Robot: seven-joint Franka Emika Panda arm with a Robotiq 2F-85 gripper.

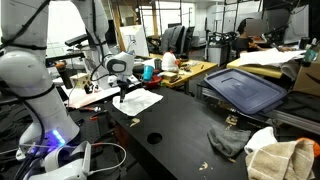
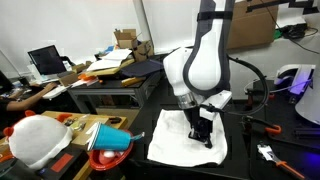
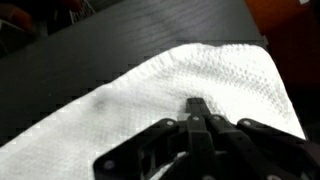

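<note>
Towel point(image 2: 172, 143) at the tabletop point(image 1: 170, 125) edge looks soft, light, limp; pinch a corner. Gripper point(image 3: 193, 108) is closed, tips touching it.

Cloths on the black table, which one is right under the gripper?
The flat white towel, spread beneath the shut gripper. The crumpled grey cloth and the cream towel lie well away along the table.
</note>
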